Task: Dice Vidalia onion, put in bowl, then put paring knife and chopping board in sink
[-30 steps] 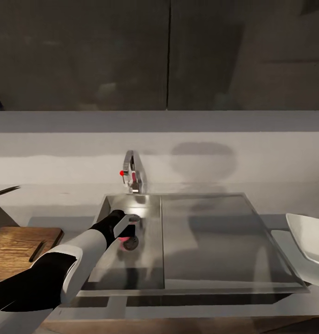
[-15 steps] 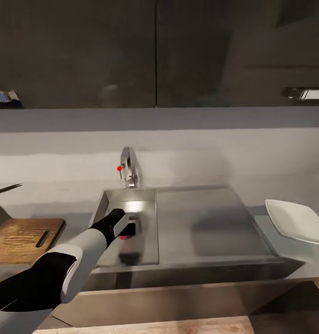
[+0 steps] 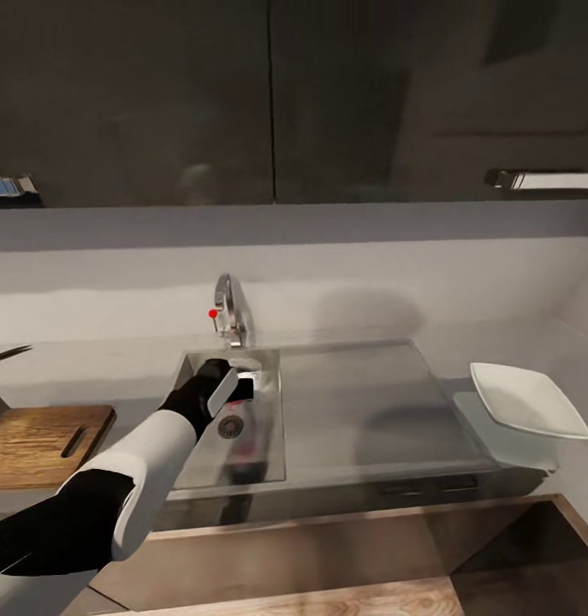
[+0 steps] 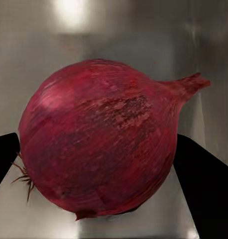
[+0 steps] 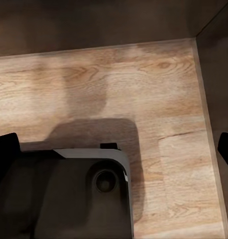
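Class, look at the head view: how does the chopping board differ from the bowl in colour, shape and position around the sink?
The chopping board is dark brown wood with visible grain; the bowl is plain white. The chopping board lies flat and has a slot handle; the bowl has flared raised sides. The chopping board sits left of the sink, the bowl right. Both rest on the countertop.

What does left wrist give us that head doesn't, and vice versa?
Left wrist: the onion close up between the left hand's dark fingers, touching both, with its skin, tip and root hairs clear. Head: the layout, with the tap, drain, board with the knife beyond it, and bowl on the counter. Both: the left hand over the steel sink.
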